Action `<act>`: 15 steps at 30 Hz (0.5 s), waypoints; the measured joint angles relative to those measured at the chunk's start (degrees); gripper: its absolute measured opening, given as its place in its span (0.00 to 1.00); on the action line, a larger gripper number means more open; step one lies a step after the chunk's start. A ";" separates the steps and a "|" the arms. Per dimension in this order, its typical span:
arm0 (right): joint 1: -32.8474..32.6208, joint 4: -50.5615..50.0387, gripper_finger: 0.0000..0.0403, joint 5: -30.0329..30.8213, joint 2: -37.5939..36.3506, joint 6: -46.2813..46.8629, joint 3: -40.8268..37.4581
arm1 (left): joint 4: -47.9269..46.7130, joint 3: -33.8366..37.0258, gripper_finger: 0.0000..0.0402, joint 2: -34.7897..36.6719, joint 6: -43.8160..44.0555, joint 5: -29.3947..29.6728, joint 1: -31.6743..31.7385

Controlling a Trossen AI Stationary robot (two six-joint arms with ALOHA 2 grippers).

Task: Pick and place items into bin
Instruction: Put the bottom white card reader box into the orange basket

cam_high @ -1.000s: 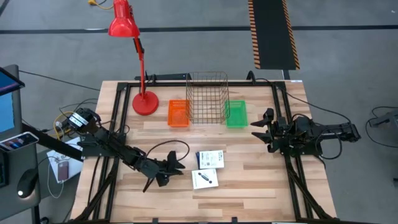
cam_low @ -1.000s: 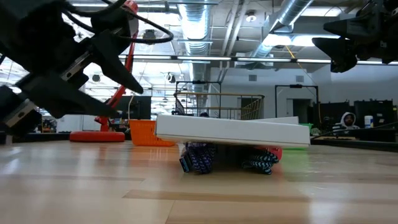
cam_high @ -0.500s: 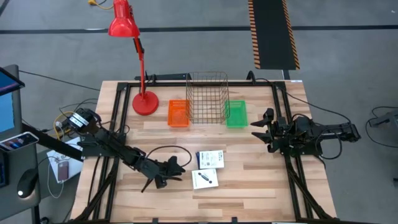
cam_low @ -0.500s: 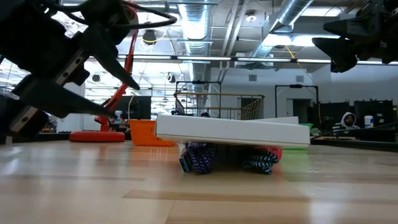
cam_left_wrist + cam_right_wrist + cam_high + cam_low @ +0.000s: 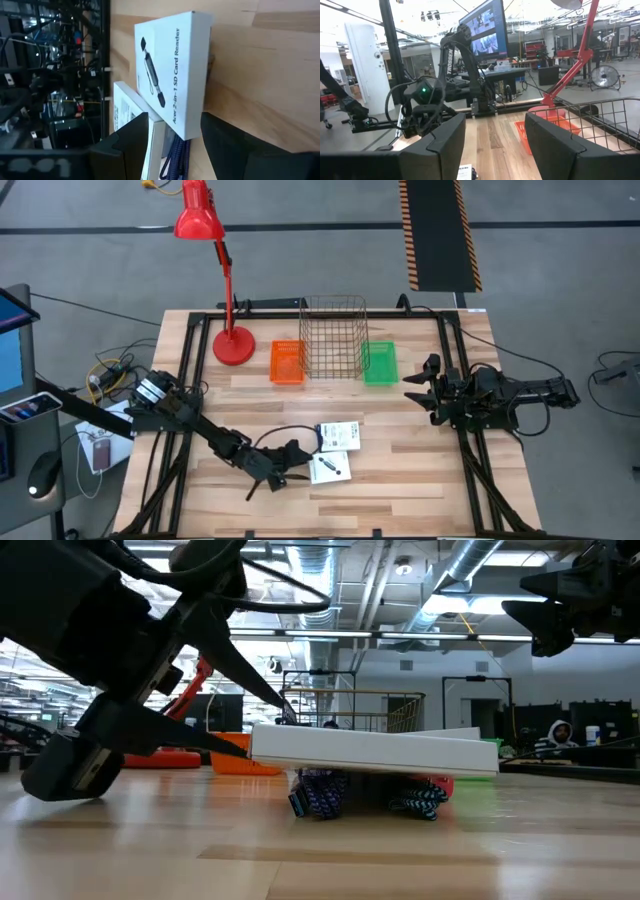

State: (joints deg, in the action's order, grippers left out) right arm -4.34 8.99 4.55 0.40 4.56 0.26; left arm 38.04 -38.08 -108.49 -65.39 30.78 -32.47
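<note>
Left gripper [image 5: 297, 461] jaws wide astride white box [image 5: 329, 467], wire basket [image 5: 334, 337] beyond — right gripper [image 5: 418, 387] wide too.

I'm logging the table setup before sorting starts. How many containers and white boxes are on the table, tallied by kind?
Wire mesh basket: 1
Orange plastic bin: 1
Green plastic bin: 1
White printed cardboard boxes: 2, one nearer the bins, one nearer the table's front edge
Total: 5

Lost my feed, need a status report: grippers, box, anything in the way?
Left gripper open, straddling the white box edge. Right gripper open, parked right. Box on cables, second box touching behind.
</note>
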 joint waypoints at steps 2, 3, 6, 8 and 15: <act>0.00 0.00 0.49 0.00 0.00 0.00 0.00 | -0.20 -0.07 0.43 -0.02 -0.52 -1.04 0.02; 0.00 0.00 0.49 0.01 0.00 0.00 0.00 | -0.24 -0.06 0.43 -0.02 -0.60 -1.31 0.04; 0.00 0.00 0.49 -0.01 0.00 0.00 -0.01 | -0.97 -0.07 0.43 -0.02 -0.89 -2.22 -0.15; -0.02 0.00 0.49 -0.01 0.00 0.00 0.01 | -1.39 -0.07 0.43 -0.02 -0.87 -3.16 -0.12; -0.02 0.00 0.49 -0.01 0.00 0.00 0.01 | -1.04 -0.03 0.43 -0.04 -0.34 -4.67 -0.13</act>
State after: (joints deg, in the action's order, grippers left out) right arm -4.36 8.99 4.54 0.40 4.56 0.27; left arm 37.00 -38.11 -108.53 -65.72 26.11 -32.60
